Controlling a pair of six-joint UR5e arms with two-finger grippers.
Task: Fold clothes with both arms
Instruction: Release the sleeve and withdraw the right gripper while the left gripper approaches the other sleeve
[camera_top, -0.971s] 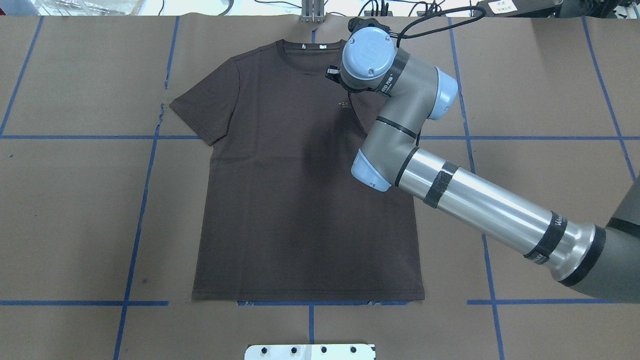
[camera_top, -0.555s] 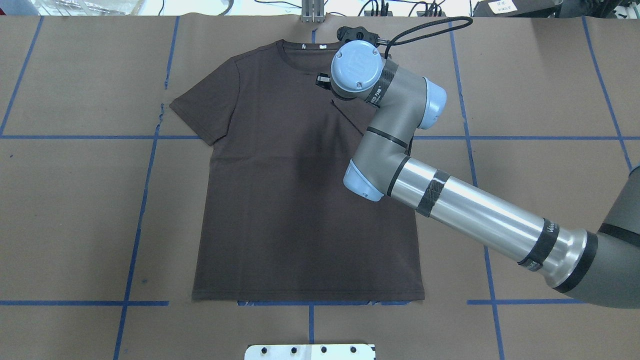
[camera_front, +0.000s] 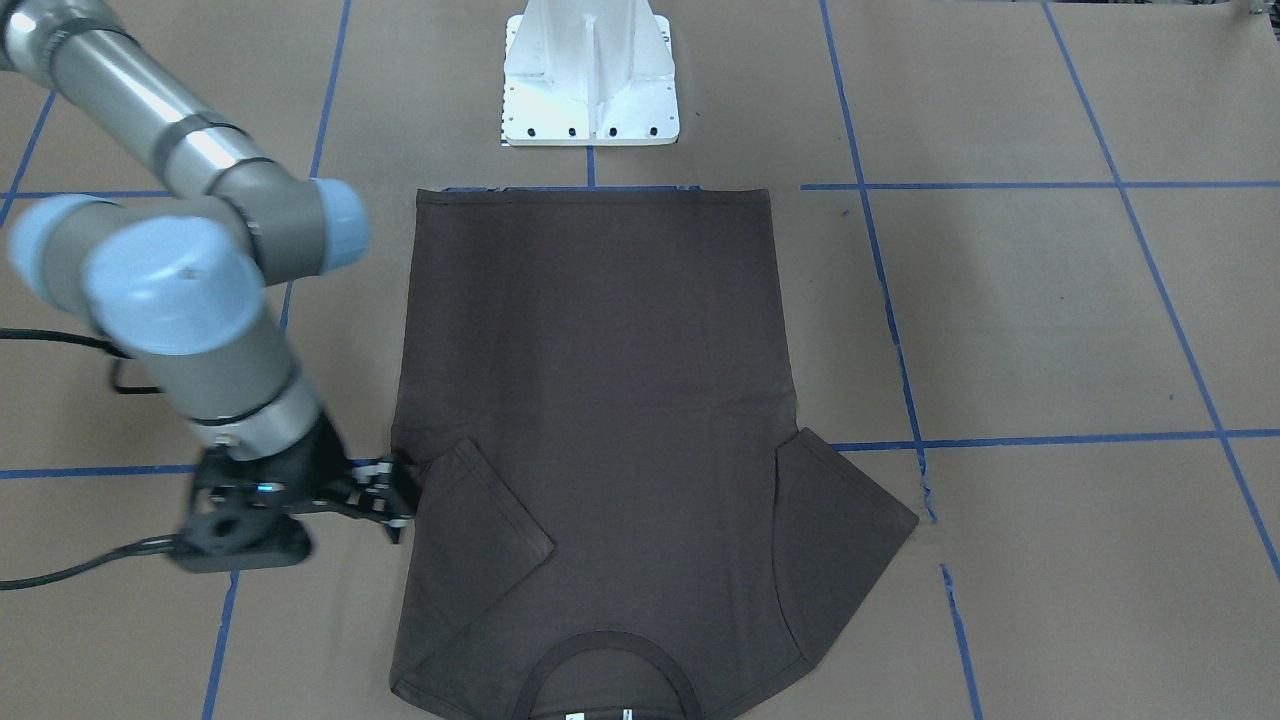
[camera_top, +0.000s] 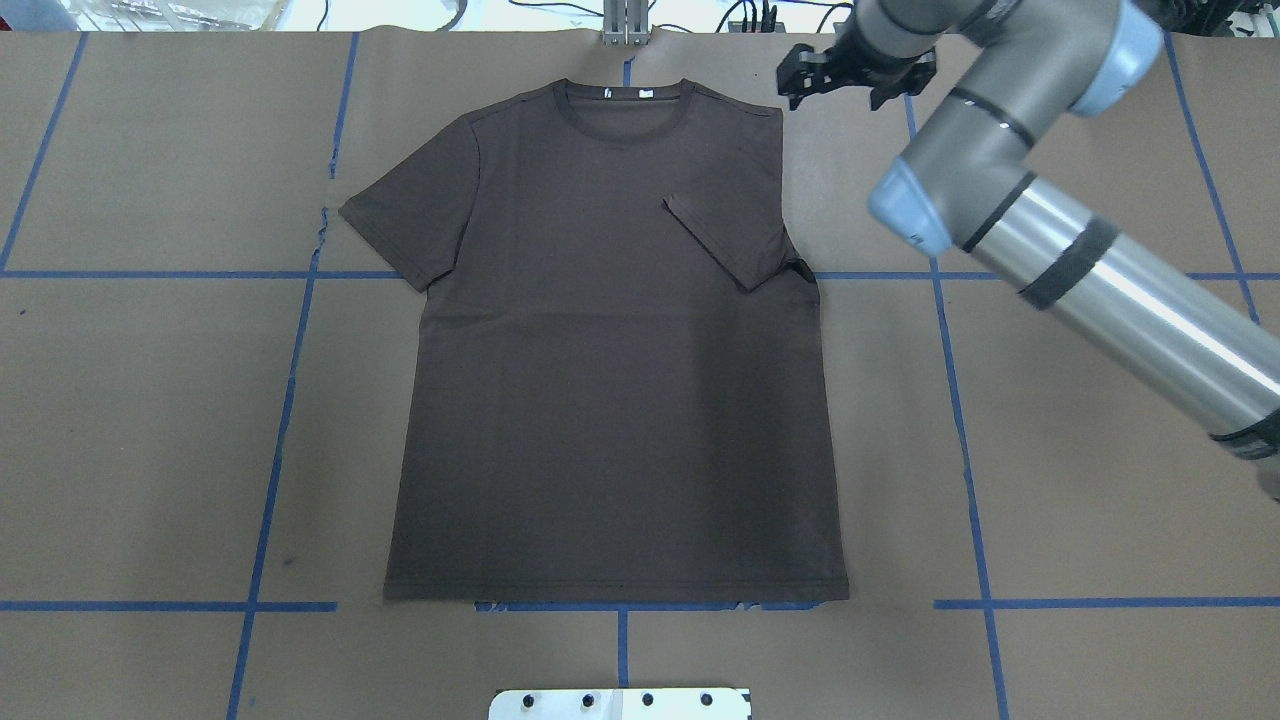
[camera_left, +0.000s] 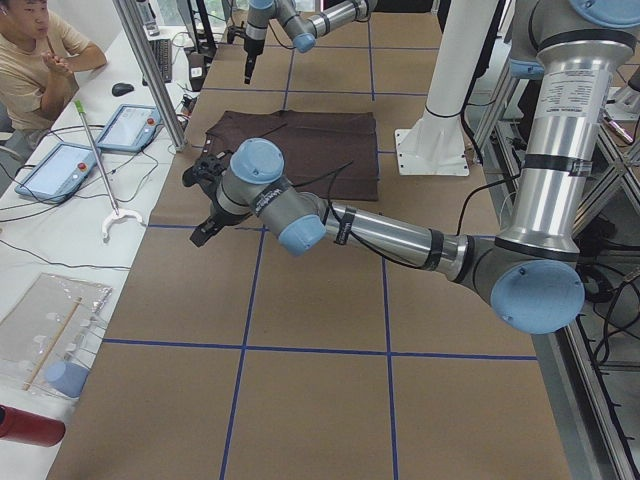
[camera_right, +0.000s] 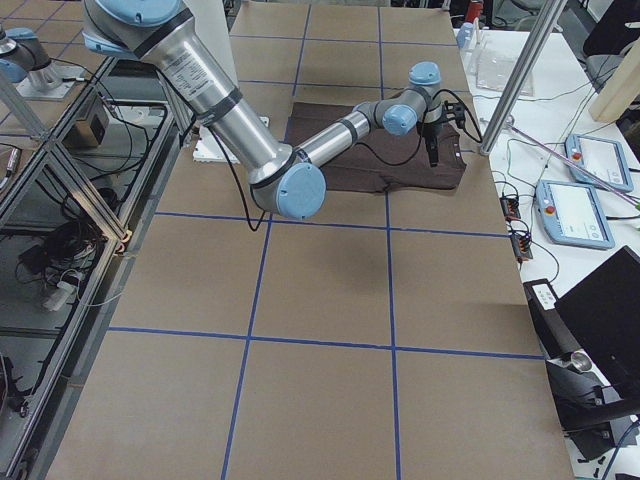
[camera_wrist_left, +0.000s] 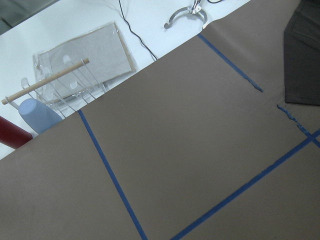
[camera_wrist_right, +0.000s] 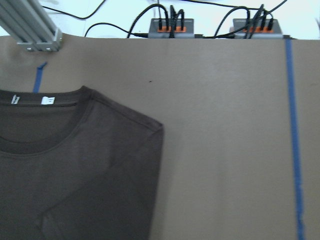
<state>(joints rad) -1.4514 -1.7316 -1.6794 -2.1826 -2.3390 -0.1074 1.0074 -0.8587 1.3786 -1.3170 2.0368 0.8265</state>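
On the bench (camera_top: 150, 400) the T-shirt (camera_top: 600, 400) lies flat, one sleeve (camera_top: 725, 235) folded inward. Beside its shoulder the right end effector (camera_top: 850, 85) hangs wide, empty. The left end effector (camera_left: 200, 232) is wide too.

My right arm (camera_top: 1130, 300) is a polished silver tube ringed by black bands (camera_top: 1068, 275). It ends in dull grey joint housings with rounded light-blue caps (camera_front: 175, 275). A black cable (camera_front: 60, 578) runs from my wrist toward nine o'clock in the front-facing view, and a tiny blue light (camera_front: 265, 488) glows on the mount there. My right pincer (camera_front: 398, 500) is black, all brackets and short fingers. My left arm (camera_left: 385, 228), seen from the table's end, wears the same silver, grey and pale blue, with a thin black lead looping beside the forearm. My left pincer (camera_left: 203, 230) is black too. My white pedestal (camera_front: 590, 70) has ribbed sides and dark bolts (camera_front: 572, 131) along its six o'clock edge.
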